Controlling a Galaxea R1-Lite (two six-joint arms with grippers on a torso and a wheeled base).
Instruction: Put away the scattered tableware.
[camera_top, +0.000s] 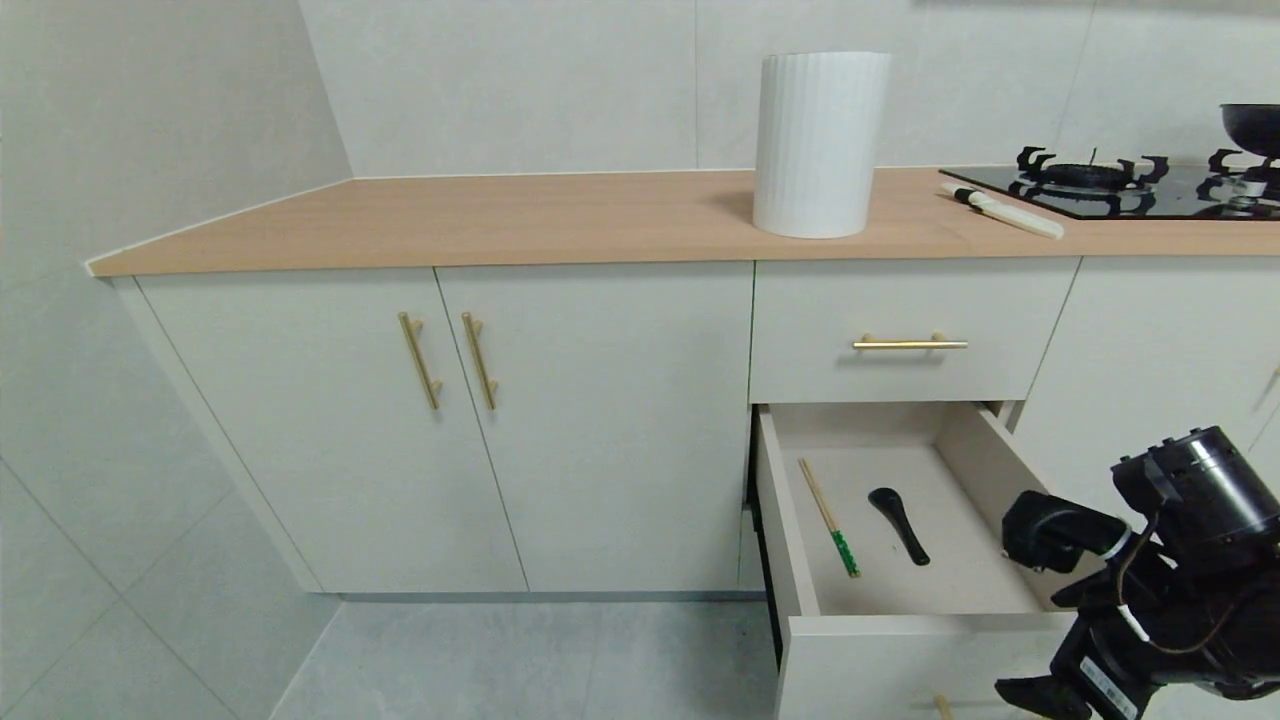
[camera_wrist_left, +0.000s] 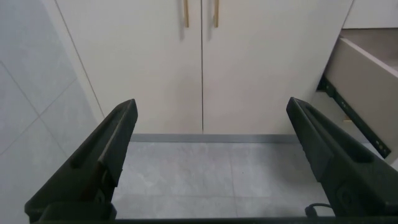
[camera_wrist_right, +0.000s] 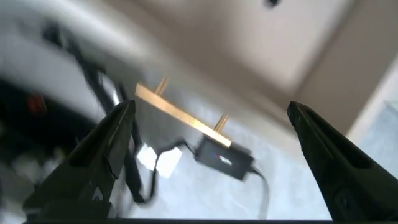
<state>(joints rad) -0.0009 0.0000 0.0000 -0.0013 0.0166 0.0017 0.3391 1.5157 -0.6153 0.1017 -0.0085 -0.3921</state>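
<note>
The lower drawer (camera_top: 785, 540) is pulled out. Inside it lie a pair of wooden chopsticks with green tips (camera_top: 828, 517) and a black spoon (camera_top: 900, 525). A pale knife (camera_top: 1003, 210) rests on the wooden countertop (camera_top: 520, 215) beside the stove. My right arm (camera_top: 1150, 590) hangs low at the drawer's front right corner. My right gripper (camera_wrist_right: 210, 109) is open and holds nothing, with the drawer's gold handle (camera_wrist_right: 183, 115) some way beyond its fingers. My left gripper (camera_wrist_left: 210, 106) is open and holds nothing, low over the floor in front of the cabinet doors (camera_wrist_left: 202, 62).
A tall white ribbed container (camera_top: 818, 145) stands on the counter. At the back right, the black stove (camera_top: 1120, 185) carries a dark pan (camera_top: 1252, 125). A shut drawer (camera_top: 910, 330) sits above the open one. The pulled-out drawer's side (camera_wrist_left: 364, 68) juts into the floor space.
</note>
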